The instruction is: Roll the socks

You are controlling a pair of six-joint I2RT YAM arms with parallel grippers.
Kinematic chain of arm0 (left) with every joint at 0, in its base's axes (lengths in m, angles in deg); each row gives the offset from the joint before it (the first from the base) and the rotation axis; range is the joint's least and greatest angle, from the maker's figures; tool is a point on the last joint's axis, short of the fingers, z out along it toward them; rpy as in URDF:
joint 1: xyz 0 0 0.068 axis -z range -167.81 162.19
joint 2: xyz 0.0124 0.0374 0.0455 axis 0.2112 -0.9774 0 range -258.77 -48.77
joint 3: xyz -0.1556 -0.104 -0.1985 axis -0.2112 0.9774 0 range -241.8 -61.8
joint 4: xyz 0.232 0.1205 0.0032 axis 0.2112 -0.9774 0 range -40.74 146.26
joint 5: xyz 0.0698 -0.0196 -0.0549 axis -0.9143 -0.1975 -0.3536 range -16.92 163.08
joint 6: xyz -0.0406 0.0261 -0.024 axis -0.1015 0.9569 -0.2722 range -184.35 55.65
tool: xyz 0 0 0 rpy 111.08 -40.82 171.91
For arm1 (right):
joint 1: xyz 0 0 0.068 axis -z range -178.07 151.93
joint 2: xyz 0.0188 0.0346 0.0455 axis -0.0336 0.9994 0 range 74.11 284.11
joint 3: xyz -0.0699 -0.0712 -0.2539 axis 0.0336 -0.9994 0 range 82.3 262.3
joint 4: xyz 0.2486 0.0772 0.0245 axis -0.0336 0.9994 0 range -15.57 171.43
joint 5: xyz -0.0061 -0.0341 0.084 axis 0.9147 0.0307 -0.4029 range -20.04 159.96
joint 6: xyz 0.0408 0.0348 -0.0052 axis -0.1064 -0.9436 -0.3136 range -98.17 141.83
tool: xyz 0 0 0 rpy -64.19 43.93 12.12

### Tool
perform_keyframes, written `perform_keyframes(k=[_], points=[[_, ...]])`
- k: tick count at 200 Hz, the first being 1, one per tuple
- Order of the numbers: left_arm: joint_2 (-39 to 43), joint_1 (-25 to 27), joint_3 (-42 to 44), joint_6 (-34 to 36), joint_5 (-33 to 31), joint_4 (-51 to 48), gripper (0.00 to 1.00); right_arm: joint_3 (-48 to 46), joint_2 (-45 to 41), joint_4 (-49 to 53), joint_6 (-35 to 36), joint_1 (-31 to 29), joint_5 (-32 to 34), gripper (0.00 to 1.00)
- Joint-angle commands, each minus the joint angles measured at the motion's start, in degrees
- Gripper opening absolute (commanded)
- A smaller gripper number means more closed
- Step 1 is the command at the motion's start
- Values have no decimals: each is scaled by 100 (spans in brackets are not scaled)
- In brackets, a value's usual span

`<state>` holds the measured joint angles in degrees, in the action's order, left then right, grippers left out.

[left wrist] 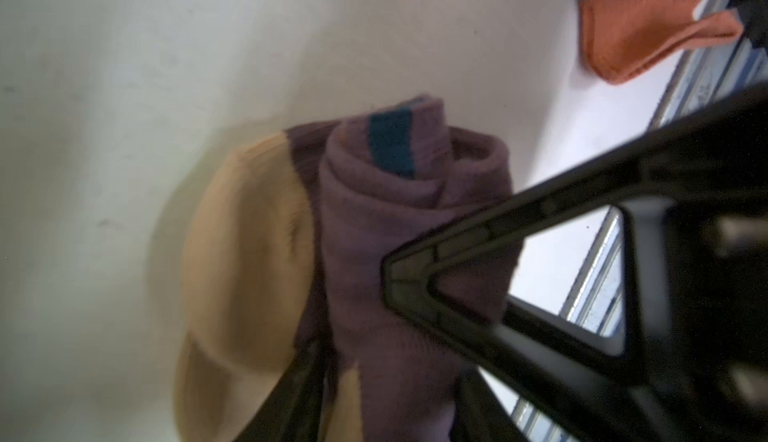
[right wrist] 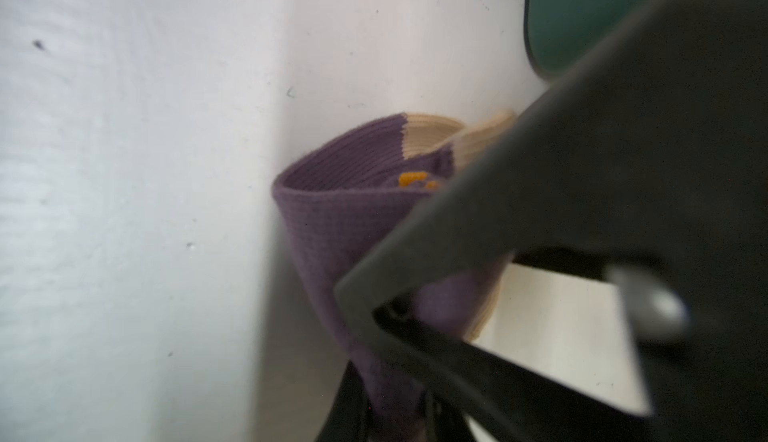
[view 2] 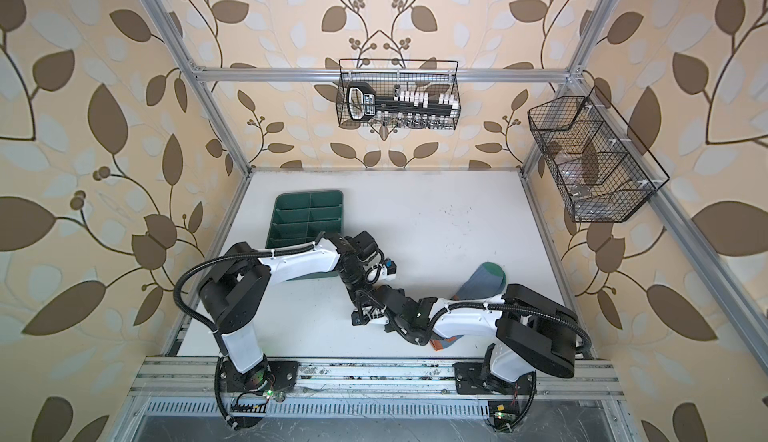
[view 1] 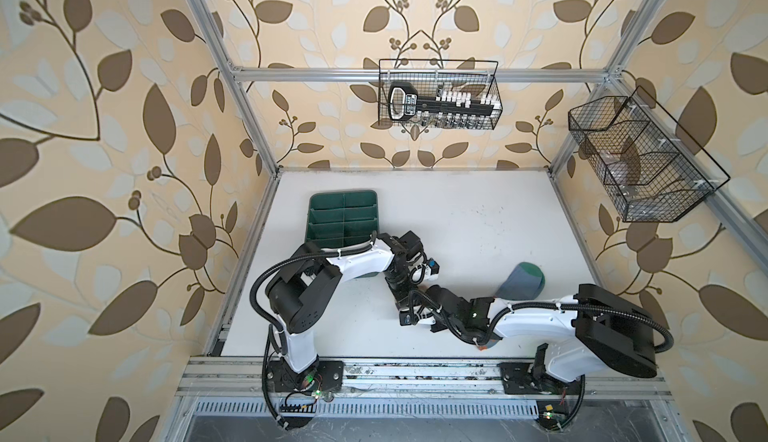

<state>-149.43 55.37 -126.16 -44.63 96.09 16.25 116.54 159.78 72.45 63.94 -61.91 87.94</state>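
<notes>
Black right fingers (right wrist: 540,211) clamp the rolled purple sock (right wrist: 332,227) near the counter's (view 1: 457,219) middle, its length running along them, while the left fingers (left wrist: 540,211) straddle the same roll, grip impossible to tell, and the grey-blue sock (view 1: 521,282) lies unrolled nearby, under the right arm (view 1: 536,323).

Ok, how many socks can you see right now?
2. The purple sock, partly rolled, shows only in the wrist views and is hidden in both top views. The grey-blue sock lies flat on the table toward its right side, its middle covered.
</notes>
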Motion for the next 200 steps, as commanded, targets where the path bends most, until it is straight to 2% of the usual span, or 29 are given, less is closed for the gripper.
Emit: perform_keyframes(k=[1,21,44,63,89,116,168,200], points=[[859,-46,72,-157,-702,419,50,-33,1,882,-181,-86,20,0],[1480,-88,256,-364,-1120,453,51,-40,-59,934,-227,-111,63,0],[2245,-141,590,-1098,-2201,616,56,27,-123,1141,-275,-122,12,0],[2313,-152,618,-1717,-2555,403,52,13,-244,1224,-330,-129,-14,0],[1579,-152,374,-2443,-2202,2,44,-16,-299,1213,-364,-149,28,0],[1144,-93,411,-2847,-1752,282,44,-6,-271,1213,-372,-152,57,0],[670,-82,437,-2949,-1144,810,48,-20,-246,1144,-394,-147,17,0],[251,-64,358,-2876,-1103,805,45,-23,-244,1130,-415,-152,7,0]])
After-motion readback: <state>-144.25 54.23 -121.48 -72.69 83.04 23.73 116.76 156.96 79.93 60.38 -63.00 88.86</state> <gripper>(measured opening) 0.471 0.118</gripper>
